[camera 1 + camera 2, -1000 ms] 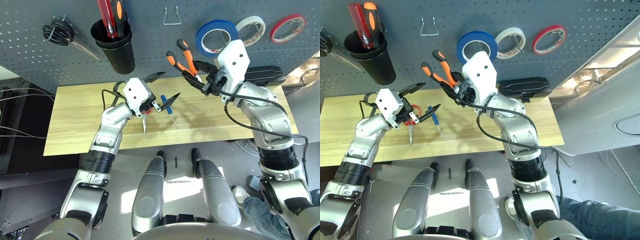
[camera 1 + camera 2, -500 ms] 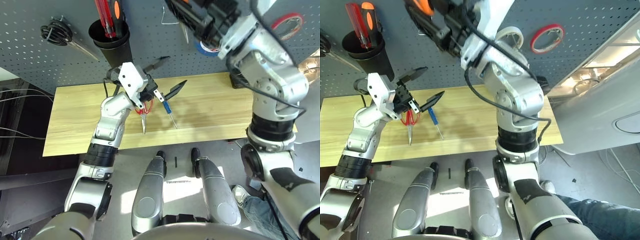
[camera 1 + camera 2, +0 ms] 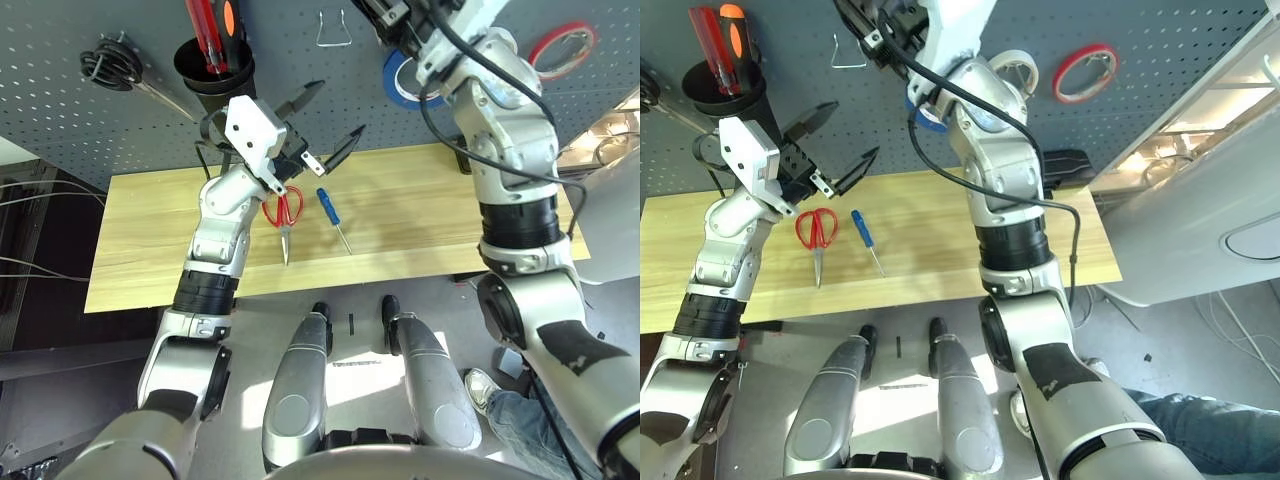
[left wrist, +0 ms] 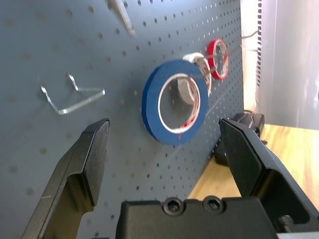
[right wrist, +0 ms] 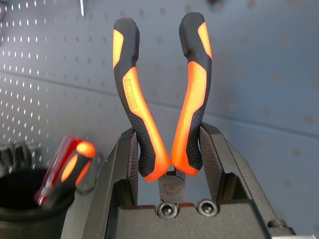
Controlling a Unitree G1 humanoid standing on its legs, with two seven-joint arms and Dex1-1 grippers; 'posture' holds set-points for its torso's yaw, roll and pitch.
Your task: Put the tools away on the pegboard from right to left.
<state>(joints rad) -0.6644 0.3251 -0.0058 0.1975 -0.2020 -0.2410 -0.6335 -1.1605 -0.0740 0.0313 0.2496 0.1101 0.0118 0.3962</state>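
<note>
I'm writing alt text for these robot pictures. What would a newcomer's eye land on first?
Probably the orange-and-black-handled pliers, gripped between the right gripper's fingers in front of the pegboard. Next, perhaps, the blue tape roll hanging on that board, then the red-handled scissors lying on the wooden table.

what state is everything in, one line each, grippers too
left tool: open, nothing between its fingers
right tool: closed on the pliers
pliers: held, handles spread
scissors: lying on the table, handles apart
blue screwdriver: lying on the table
blue tape roll: hanging on the pegboard
black cup: upright, holding screwdrivers
</note>
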